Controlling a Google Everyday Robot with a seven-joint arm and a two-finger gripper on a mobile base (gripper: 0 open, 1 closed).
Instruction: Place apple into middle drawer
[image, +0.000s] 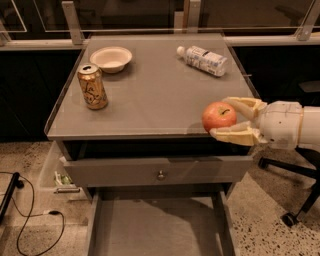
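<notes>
The red-orange apple (219, 116) sits between the cream fingers (235, 134) of my gripper (223, 119), which is shut on it. The gripper reaches in from the right and holds the apple in the air at the front right edge of the grey cabinet top (155, 95). The middle drawer (155, 230) is pulled out below at the bottom of the view, its flat grey floor bare. The apple is above and to the right of it.
A gold can (92, 86) stands at the left of the top, a white bowl (111, 58) behind it, and a plastic bottle (202, 59) lies at the back right. The shut top drawer front with a knob (160, 175) is above the open drawer. A chair base (290, 218) is at right; cables (30, 220) lie on the floor at left.
</notes>
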